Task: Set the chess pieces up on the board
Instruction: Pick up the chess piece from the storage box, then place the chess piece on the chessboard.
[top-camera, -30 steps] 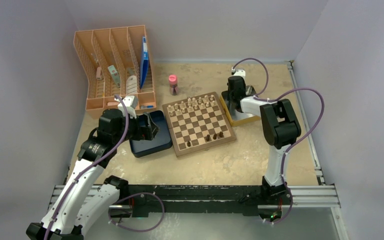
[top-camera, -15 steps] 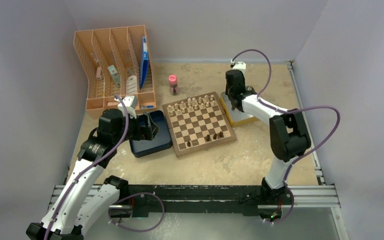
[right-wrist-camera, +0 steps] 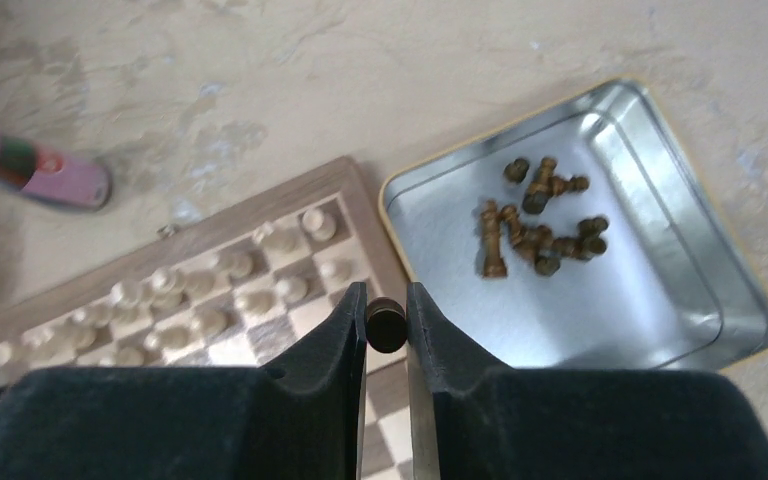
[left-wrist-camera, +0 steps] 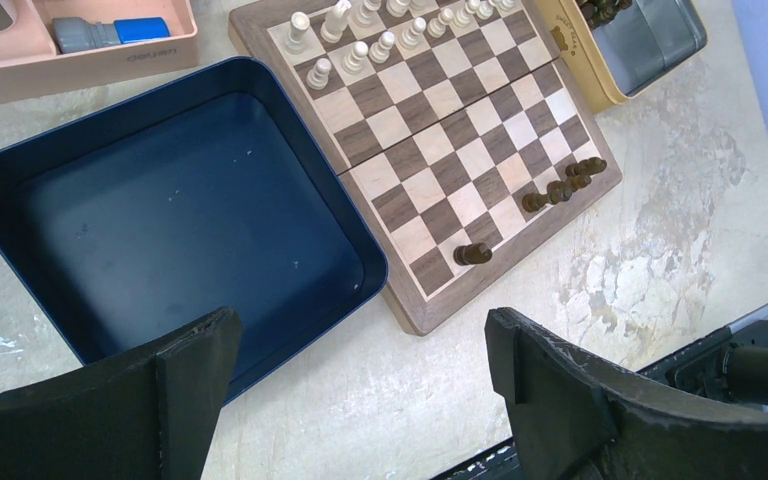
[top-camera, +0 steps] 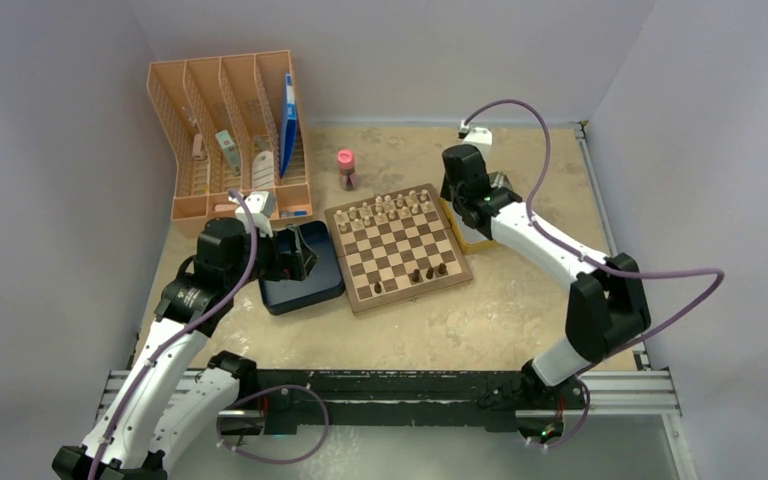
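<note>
The board point(top-camera: 397, 248) lies mid-table, with pale cream pieces point(top-camera: 385, 208) on its far rows. Several dark chess pieces point(top-camera: 428, 271) stand on its near rows and also show in the left wrist view point(left-wrist-camera: 560, 190). More dark pieces point(right-wrist-camera: 535, 220) lie in a silver tin point(right-wrist-camera: 600, 290) right of the board. My right gripper point(top-camera: 457, 200) is shut on one dark piece point(right-wrist-camera: 386, 325) and holds it above the board's far right edge, beside the tin. My left gripper point(left-wrist-camera: 360, 350) is open and empty, over the near edge of the dark blue box point(left-wrist-camera: 160, 220).
An orange desk organizer point(top-camera: 230, 130) stands at the far left. A pink-capped bottle point(top-camera: 345, 168) stands behind the board and also shows in the right wrist view point(right-wrist-camera: 50, 175). The blue box point(top-camera: 300, 285) touches the board's left side. A metal rail point(top-camera: 410, 385) runs along the near edge.
My right gripper has lifted from the tin and moved left toward the board's far right corner, while its elbow swung out to the right. The left arm has not moved.
</note>
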